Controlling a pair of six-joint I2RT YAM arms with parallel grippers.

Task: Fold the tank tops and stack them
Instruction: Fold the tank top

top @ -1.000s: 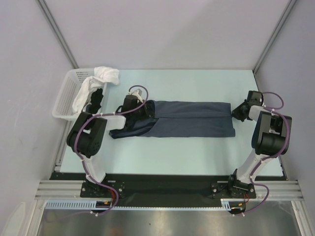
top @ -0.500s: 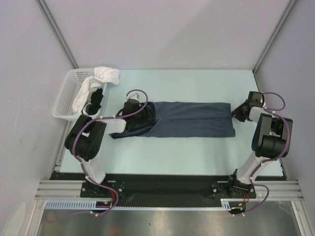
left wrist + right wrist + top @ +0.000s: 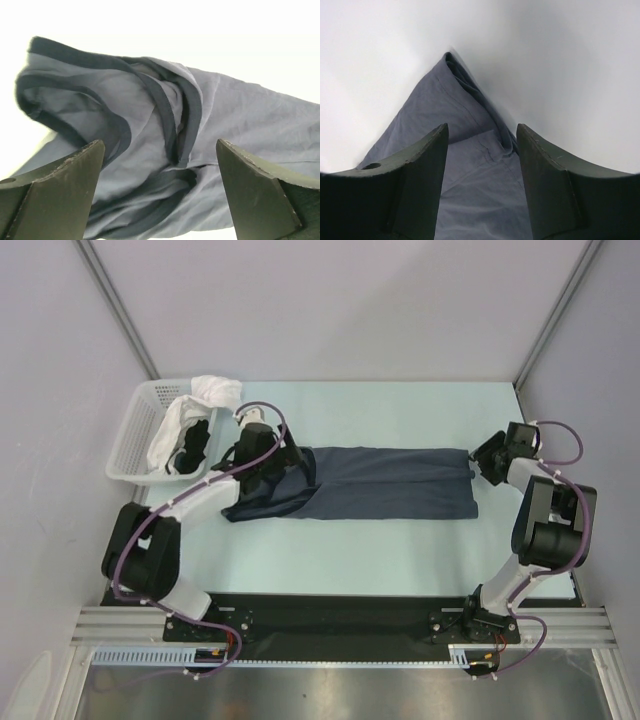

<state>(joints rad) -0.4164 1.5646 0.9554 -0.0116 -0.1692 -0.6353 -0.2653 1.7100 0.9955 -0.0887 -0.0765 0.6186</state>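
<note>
Slate-blue tank top (image 3: 400, 485): it lies flat on the table (image 3: 400, 550), folded into a long band that runs left to right across the middle. The right end is a straight, neat edge. The left end is bunched, with the dark-trimmed straps and armholes rumpled and one flap slanting toward the near edge.

In your left wrist view the top (image 3: 240, 115) fills the frame. The dark binding loops over itself in loose folds directly below the fingers.

In your right wrist view the cloth (image 3: 470, 165) rises to a small peaked ridge between the fingers, with pale table on either side.

Left gripper (image 3: 293, 467): it hovers over the bunched strap end, angled down toward it. Its jaws stand wide apart (image 3: 160, 145), released, with nothing pinched between them.

Right gripper (image 3: 477, 462): it sits at the right end of the band, just at the hem. Its jaws are parted (image 3: 482, 127). The cloth ridge lies in the gap, and neither pad presses on it. Note it as released.

White lattice basket (image 3: 130, 435): it stands at the far left edge of the table, just beside your left arm.

A white cloth (image 3: 215, 390) drapes over the basket's far rim and down inside.

A black cloth (image 3: 193, 447) lies in the basket, too crumpled to tell its shape.
</note>
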